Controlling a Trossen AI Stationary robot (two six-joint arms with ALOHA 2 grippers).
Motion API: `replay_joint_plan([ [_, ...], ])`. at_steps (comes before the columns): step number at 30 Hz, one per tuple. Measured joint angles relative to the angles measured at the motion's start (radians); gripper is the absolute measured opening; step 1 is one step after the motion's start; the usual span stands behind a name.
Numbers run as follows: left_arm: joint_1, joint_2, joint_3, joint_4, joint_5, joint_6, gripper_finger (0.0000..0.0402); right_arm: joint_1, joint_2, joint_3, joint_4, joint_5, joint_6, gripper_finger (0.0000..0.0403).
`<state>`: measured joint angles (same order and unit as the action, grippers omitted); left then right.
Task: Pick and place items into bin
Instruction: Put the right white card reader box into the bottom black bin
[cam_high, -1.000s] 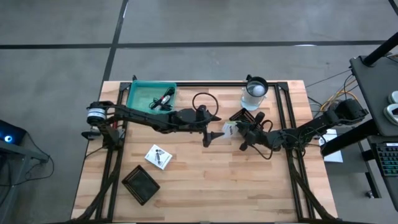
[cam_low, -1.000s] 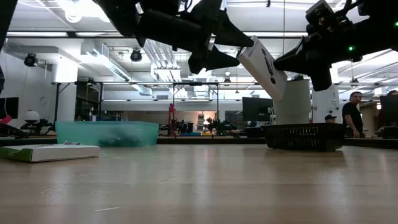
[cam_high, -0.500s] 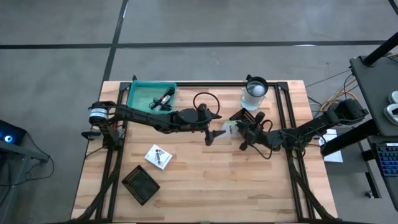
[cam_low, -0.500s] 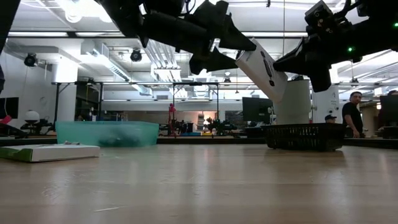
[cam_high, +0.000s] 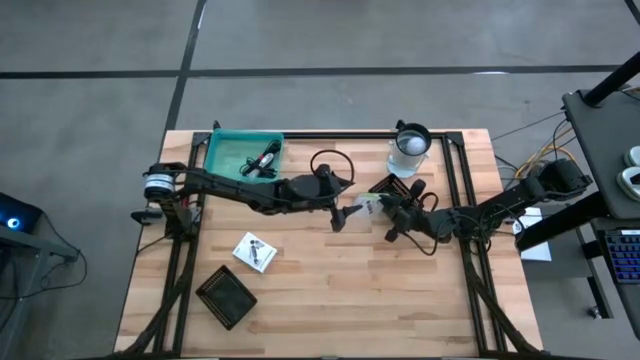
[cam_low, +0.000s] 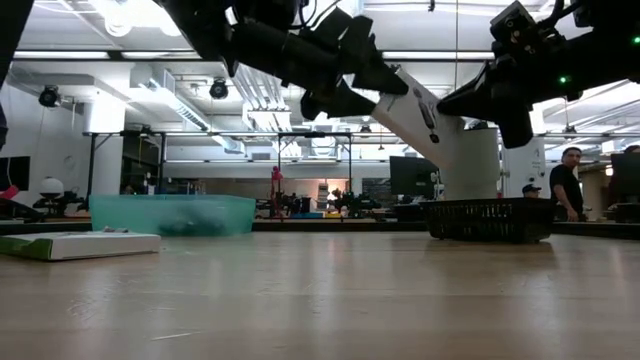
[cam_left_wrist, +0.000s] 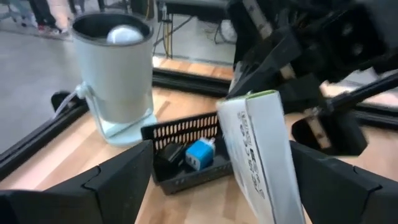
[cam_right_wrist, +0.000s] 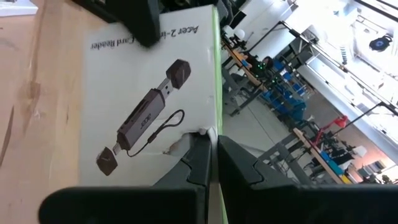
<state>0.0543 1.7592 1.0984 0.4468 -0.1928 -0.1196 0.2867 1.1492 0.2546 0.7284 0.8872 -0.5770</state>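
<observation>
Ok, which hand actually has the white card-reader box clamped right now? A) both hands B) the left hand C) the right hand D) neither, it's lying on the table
C: the right hand is shut on the edge of the white box, held above the table, while the left hand stands open with its fingers on either side of the box.
</observation>
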Motion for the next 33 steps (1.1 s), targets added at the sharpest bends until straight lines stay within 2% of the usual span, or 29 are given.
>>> replay_joint_plan([
  [4,0.006,0.011,0.014,-0.038,-0.003,0.006,0.0324,0.0,0.0,-0.001,-0.001,-0.005,-0.002,0.0011],
  [10,0.008,0.032,0.016,-0.037,-0.003,0.031,0.0271,0.001,0.0,-0.001,-0.001,-0.008,-0.002,0.0011],
  [28,0.01,0.027,0.029,-0.046,0.01,0.132,0.0036,0.001,-0.002,0.0,0.003,-0.001,0.024,0.0017],
  [30,0.01,0.026,0.029,-0.046,0.01,0.135,0.0022,0.001,-0.002,0.0,0.004,0.005,0.025,0.0026],
  [33,0.011,0.026,0.029,-0.047,-0.003,0.15,0.0022,0.002,-0.002,0.0,0.005,0.03,0.039,0.0047],
])
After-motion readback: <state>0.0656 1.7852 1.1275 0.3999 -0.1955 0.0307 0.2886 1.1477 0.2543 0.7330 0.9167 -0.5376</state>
